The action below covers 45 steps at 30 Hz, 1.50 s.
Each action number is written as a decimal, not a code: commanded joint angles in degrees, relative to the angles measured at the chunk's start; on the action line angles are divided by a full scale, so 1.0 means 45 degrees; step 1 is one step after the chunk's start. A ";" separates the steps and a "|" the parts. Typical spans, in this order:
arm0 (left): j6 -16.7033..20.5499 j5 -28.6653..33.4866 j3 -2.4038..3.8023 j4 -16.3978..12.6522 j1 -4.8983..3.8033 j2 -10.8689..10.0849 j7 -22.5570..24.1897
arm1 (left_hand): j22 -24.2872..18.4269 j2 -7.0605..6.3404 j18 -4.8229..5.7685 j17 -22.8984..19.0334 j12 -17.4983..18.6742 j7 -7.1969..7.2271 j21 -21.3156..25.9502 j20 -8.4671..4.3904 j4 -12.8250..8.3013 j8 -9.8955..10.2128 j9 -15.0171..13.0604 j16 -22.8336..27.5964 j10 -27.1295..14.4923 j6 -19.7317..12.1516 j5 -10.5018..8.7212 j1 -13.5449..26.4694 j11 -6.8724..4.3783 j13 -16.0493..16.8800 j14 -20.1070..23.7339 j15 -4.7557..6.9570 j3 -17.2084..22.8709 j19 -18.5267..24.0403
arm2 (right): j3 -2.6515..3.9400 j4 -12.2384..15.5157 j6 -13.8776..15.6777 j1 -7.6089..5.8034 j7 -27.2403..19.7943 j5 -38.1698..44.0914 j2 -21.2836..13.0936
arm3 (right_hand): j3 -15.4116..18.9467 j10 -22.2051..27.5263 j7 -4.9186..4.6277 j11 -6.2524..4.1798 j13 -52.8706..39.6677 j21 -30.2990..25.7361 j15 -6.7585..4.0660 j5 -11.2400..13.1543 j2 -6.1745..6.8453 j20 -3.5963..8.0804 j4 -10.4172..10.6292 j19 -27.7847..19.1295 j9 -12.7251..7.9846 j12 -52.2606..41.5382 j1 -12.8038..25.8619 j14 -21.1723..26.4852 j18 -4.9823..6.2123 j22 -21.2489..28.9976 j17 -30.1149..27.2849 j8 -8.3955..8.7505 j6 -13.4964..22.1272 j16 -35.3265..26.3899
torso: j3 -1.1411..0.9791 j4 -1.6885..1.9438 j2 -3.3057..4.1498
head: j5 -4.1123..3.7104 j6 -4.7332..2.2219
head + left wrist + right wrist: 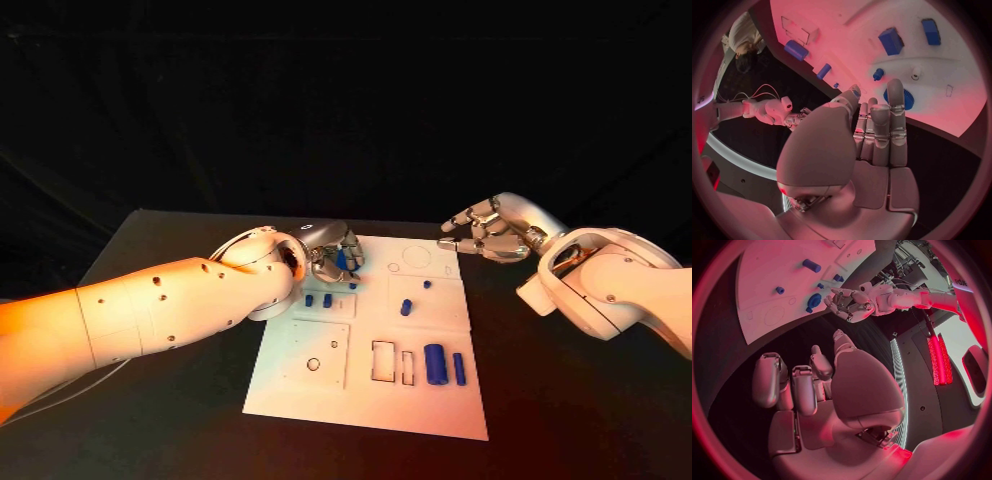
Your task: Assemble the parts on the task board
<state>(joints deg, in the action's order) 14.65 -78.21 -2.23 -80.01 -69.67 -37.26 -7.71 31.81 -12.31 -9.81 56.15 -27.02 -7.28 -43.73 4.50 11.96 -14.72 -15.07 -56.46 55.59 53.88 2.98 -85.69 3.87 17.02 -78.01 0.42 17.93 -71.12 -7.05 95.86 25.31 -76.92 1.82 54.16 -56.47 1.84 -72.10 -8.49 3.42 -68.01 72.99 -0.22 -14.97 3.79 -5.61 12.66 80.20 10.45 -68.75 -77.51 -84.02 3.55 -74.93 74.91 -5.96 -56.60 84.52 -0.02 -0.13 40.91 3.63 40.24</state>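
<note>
Head view, left to right: left hand (335,258) is set at the upper-left edge of the task board (368,400), over a blue gear-like part (340,262); whether it is grasped cannot be told. Loose blue parts (434,362) lie lower right. Right hand (488,232), upper right off the board, is curled, empty. Seating is judged underway; alignment needed next.

Right hand (811,390) over the dark table (811,337), fingers curled inward, holding nothing. Beyond it the white task board (767,285) with blue parts: a cylinder (811,265), a gear-like piece (814,301). Left hand (848,302) at the board's edge.
</note>
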 commanded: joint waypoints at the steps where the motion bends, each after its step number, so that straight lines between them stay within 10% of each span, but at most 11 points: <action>1: -0.0620 -0.1809 -0.0003 0.0129 0.0017 0.0172 0.0122 | 0.0996 -0.0153 0.0077 0.0423 0.0166 -0.0005 -0.0898 -0.0001 0.0097 0.0130 0.0185 -0.0648 0.0042 0.0179 -0.0010 0.0225 0.0040 -0.0214 -0.0305 -0.0002 -0.0049 -0.0423 | -0.0003 0.0022 -0.0019 0.0011 -0.0142 0.0079 0.0013 | 0.0077 0.0098 0.0052 0.0017 0.0036 -0.0048 -0.0103 -0.0048 -0.0081 0.0020 -0.0005 -0.0085 0.0016 0.0054 0.0017 -0.0743 0.0156 -0.0576 0.1053 -0.0042 0.0068 -0.0067 | -0.0012 0.0002 -0.0001 | -0.0039 0.0012; 13: -0.1541 -0.2536 -0.0005 0.0570 0.0043 0.0610 -0.0462 | 0.3853 -0.0085 0.0490 0.1355 0.0940 -0.0040 -0.3433 0.0031 -0.0005 0.0544 0.0804 -0.2312 0.0113 0.0750 -0.0009 0.0261 0.0117 -0.1048 -0.0875 -0.0047 -0.0089 -0.1153 | -0.0004 0.0052 -0.0016 0.0012 -0.0156 0.0071 0.0023 | 0.0077 0.0098 0.0052 0.0017 0.0036 -0.0048 -0.0103 -0.0048 -0.0081 0.0020 -0.0005 -0.0085 0.0016 0.0054 0.0017 -0.0743 0.0156 -0.0576 0.1053 -0.0042 0.0068 -0.0067 | -0.0003 0.0016 -0.0004 | -0.0092 0.0065; 45: -0.1999 -0.2515 0.0021 0.1258 0.0214 0.1070 -0.0467 | 0.5784 0.0215 0.0733 0.1741 0.1716 0.0038 -0.5135 -0.0007 -0.0402 0.1044 0.1361 -0.3341 0.1403 0.1515 -0.0008 -0.0107 -0.0023 -0.1857 -0.1188 0.0058 0.0999 -0.1397 | -0.0004 0.0072 -0.0037 0.0012 -0.0169 0.0070 0.0044 | 0.0095 0.0023 0.0061 0.0010 0.0014 -0.0103 -0.0110 -0.0057 -0.0103 0.0028 -0.0004 -0.0095 0.0026 0.0028 0.0005 -0.0735 0.0163 -0.0547 0.1005 -0.0059 0.0057 -0.0107 | -0.0012 0.0008 -0.0018 | -0.0149 0.0152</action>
<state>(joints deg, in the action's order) 6.53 -89.42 -2.19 -74.42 -68.77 -32.68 -10.00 57.73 -11.62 -7.14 63.96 -19.73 -7.09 -66.42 4.39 10.17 -10.38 -9.03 -71.23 61.37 60.25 2.98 -85.93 3.85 8.77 -82.85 0.62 21.93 -77.10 -7.07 96.10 25.33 -76.91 1.59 54.12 -56.33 1.89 -72.06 -8.49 3.38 -67.89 72.66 -0.22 -14.96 3.79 -5.61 12.72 80.21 10.48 -68.64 -77.51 -84.02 3.96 -74.90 74.95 -5.95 -56.60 84.22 -0.07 -0.04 40.81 3.01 40.91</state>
